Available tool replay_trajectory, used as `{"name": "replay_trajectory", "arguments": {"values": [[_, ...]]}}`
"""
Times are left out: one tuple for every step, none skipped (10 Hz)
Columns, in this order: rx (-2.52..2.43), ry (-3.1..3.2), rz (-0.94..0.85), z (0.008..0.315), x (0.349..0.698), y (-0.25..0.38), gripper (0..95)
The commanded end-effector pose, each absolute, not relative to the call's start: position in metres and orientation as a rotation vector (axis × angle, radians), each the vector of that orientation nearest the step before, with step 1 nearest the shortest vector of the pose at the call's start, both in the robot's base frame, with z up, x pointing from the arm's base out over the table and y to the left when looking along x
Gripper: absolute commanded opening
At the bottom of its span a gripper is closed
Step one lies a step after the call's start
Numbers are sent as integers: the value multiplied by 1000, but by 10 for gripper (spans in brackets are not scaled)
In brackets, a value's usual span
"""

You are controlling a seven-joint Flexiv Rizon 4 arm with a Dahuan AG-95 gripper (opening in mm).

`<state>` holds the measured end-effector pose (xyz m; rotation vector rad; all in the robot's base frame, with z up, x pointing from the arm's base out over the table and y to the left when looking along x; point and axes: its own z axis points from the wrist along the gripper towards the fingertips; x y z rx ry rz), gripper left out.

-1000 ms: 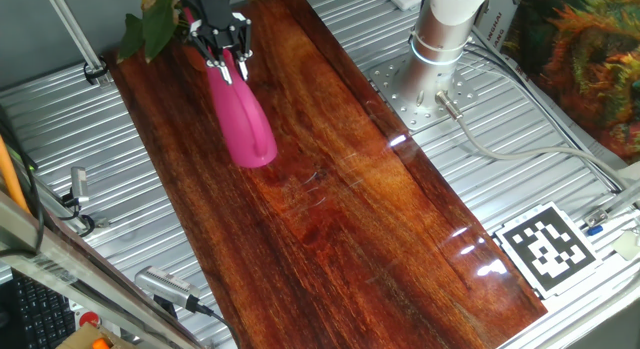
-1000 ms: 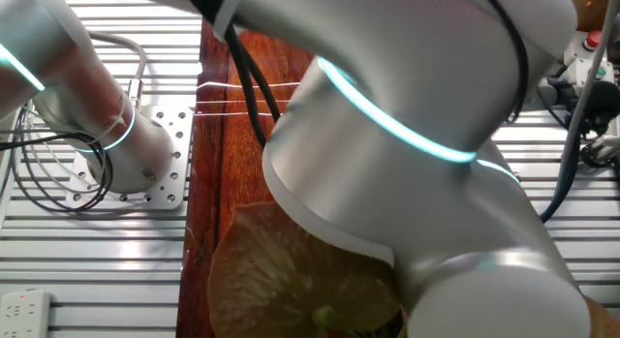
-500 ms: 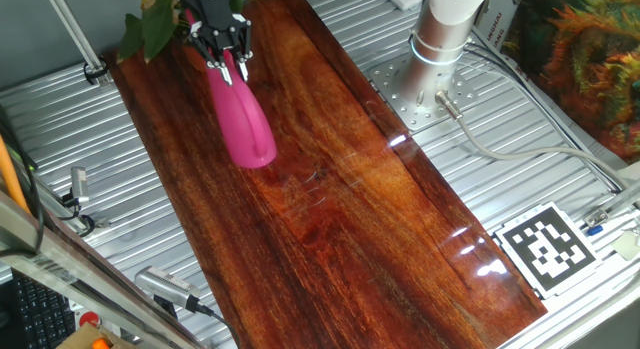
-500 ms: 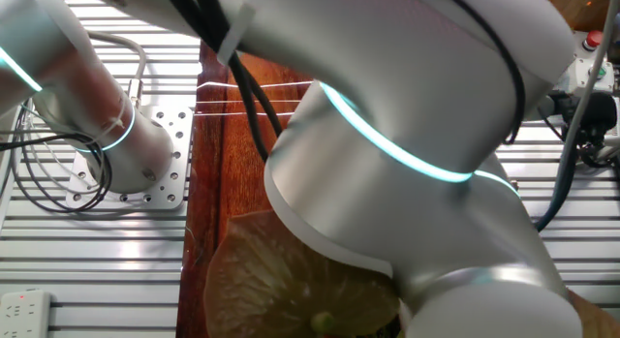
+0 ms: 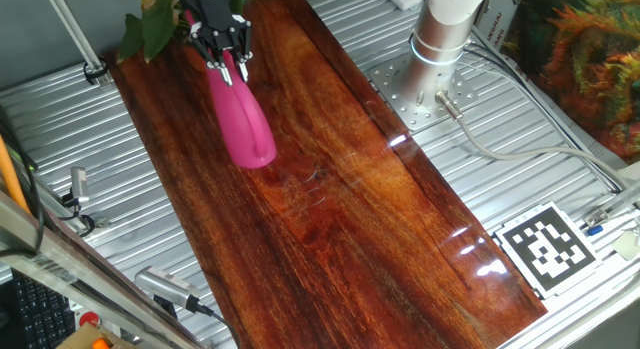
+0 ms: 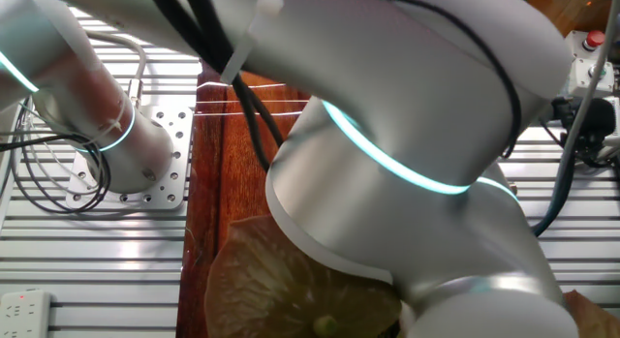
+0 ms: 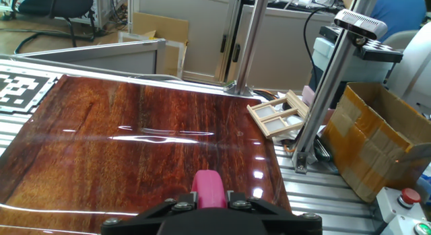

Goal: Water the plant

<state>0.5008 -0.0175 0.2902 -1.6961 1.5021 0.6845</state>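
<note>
plant (image 5: 145, 24) beside hand (image 5: 222, 51) gripping tilted pink can (image 5: 242, 119).

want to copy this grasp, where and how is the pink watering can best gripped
Grip the narrow top end of the pink watering can, coming from above on the far, plant side. The body widens toward its base while the top is slim enough for the fingers. The hand is already shut there, and the can leans.
</note>
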Motion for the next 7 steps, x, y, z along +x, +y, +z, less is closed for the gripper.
{"name": "replay_trajectory", "arguments": {"values": [[-1681, 1495, 697, 288, 502, -16, 0], [-1682, 1488, 697, 287, 502, -15, 0], [-1684, 1484, 697, 287, 502, -15, 0], [-1678, 1477, 701, 287, 503, -14, 0], [-1672, 1475, 706, 285, 503, -14, 0], [-1669, 1471, 707, 284, 503, -13, 0], [-1664, 1469, 712, 283, 503, -12, 0]]}}
